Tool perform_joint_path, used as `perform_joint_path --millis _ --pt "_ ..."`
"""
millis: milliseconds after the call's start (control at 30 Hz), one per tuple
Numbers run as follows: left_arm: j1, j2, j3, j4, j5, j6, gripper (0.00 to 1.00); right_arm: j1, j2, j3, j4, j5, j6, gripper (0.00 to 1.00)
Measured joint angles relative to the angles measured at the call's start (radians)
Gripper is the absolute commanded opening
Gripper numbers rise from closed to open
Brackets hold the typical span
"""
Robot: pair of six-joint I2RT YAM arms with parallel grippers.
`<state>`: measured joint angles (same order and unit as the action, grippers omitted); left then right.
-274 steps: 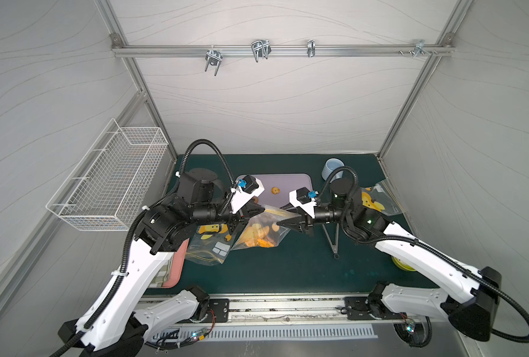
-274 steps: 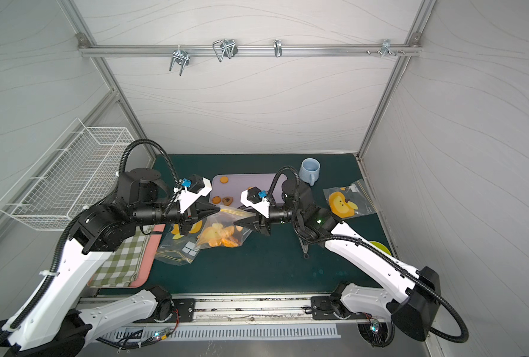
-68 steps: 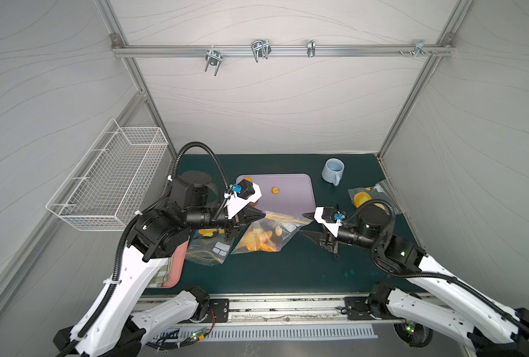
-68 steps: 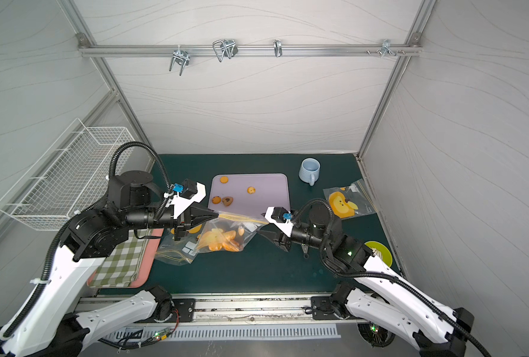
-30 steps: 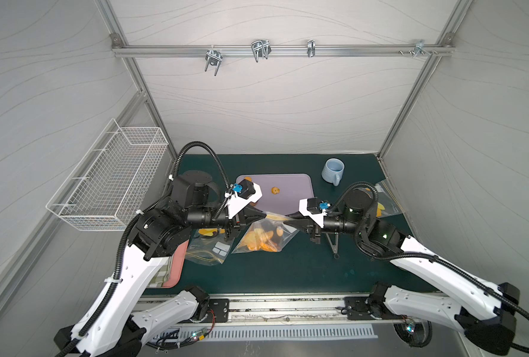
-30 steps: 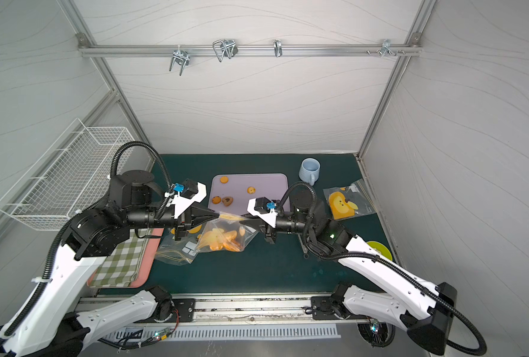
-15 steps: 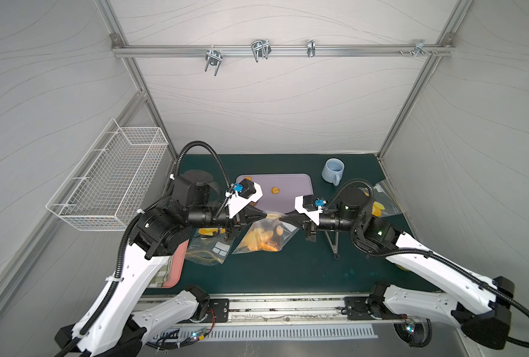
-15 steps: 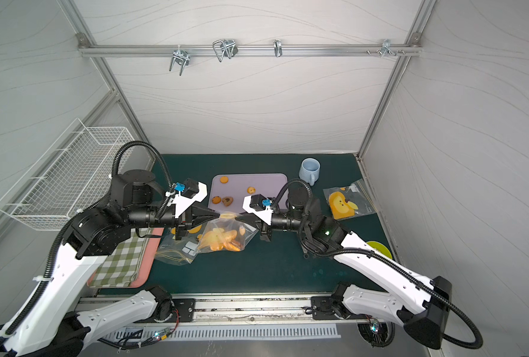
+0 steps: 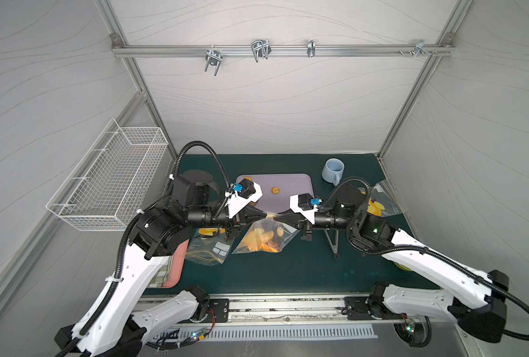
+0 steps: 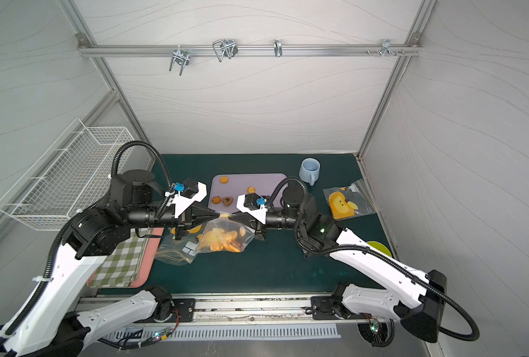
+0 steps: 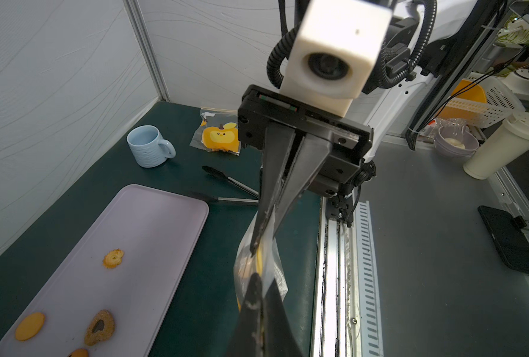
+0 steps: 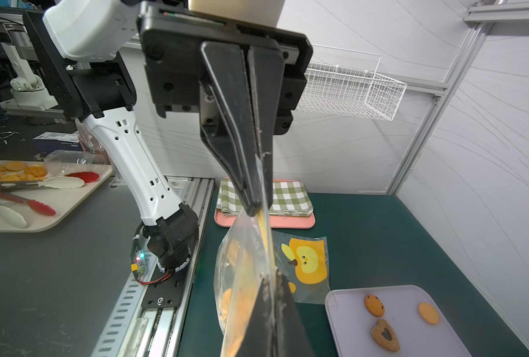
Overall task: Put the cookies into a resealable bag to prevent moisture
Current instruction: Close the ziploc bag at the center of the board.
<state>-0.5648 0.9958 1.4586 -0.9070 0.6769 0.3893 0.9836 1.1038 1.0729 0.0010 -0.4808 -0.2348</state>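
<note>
Your left arm (image 9: 127, 278) and right arm (image 9: 427, 264) wear white shells between black joints. Ribbed black hoses (image 11: 277, 55) loop over them. Each wrist carries a white camera housing (image 11: 334, 46) with a blue plug (image 9: 237, 187), ahead of black tapered fingers (image 12: 229, 123).

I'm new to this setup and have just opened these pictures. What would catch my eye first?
First, the clear resealable bag, full of orange cookies, strung between the two arms at mid-table. The left gripper pinches one end of its top, and the right gripper has its tips at the other end. Behind the bag, a few more cookies lie on the lilac tray.
</note>
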Motion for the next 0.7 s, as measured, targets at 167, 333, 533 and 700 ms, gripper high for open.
perform_joint_path --millis 167,333,533,700 --pt "0.000 0.001 0.000 0.000 0.001 0.000 0.00 0.006 0.003 0.003 0.008 0.001 -0.001 0.05" --pt "0.000 0.001 0.000 0.000 0.002 0.000 0.00 0.008 0.008 0.003 0.018 0.002 -0.002 0.00" --pt "0.001 0.001 0.000 0.000 0.005 0.000 0.00 0.011 0.026 0.023 0.019 0.001 -0.003 0.00" --pt "0.001 0.001 0.000 0.002 0.008 -0.001 0.00 0.013 0.042 0.043 0.014 0.001 0.001 0.28"
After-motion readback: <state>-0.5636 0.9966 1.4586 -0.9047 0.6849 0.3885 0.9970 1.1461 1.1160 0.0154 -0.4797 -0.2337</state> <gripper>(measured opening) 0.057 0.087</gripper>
